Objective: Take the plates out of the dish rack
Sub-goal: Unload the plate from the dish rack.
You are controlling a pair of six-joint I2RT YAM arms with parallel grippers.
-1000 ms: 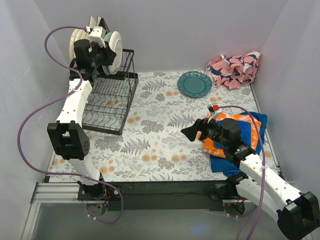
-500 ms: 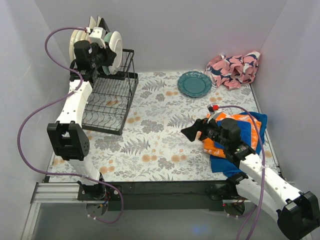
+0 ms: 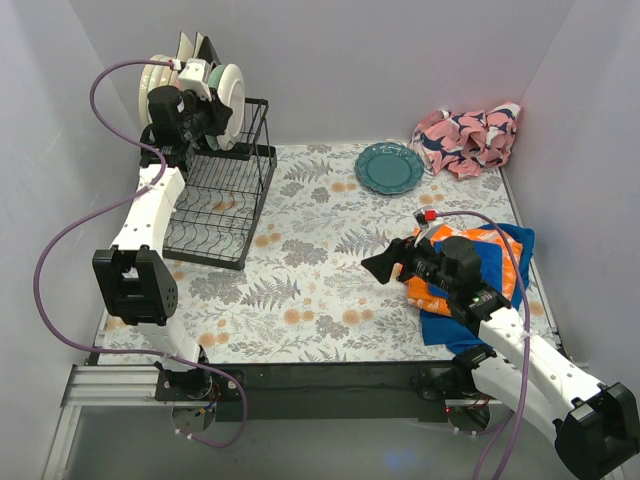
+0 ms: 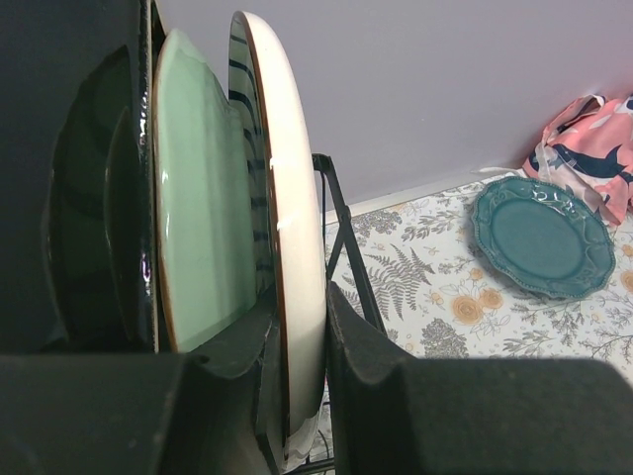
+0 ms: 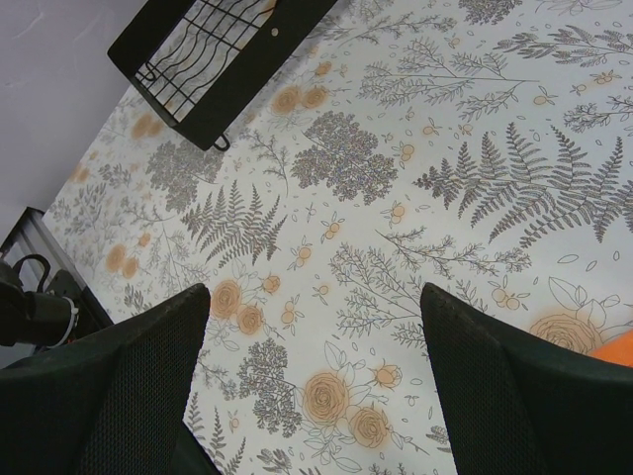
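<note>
In the top external view, the black wire dish rack (image 3: pixel 225 190) is seen at the far left of the fern-and-flower-printed worktop (image 3: pixel 320 290). A row of plates (image 3: pixel 158 80) is held upright on edge in its raised back tier. The left hand (image 3: pixel 210 115) is raised to the front of this row, at the black-striped plate (image 3: pixel 231 90); its opening cannot be told from here. A round teal plate (image 3: pixel 389 167) is laid flat on the worktop, well apart from the rack and near a crumpled pink patterned cloth (image 3: pixel 468 137) in the far right corner. The right hand (image 3: pixel 383 267) is held low over the worktop, just beside an orange and blue cloth (image 3: pixel 485 262).

In the left wrist view, the grip is made plain: the black-striped plate's thick cream rim is clamped between the two black fingers (image 4: pixel 366 346), one pressed to each face. Dark stripes are shown on its inner face. A glossy pale green plate (image 4: pixel 198 237) is stood parallel just behind it; what lies further back is lost in shadow. The teal plate's scalloped, embossed rim is shown here.

In the right wrist view, the mesh-textured fingers (image 5: pixel 129 386) are spread wide with only the printed worktop between them. The rack's near corner is seen at the upper left.
</note>
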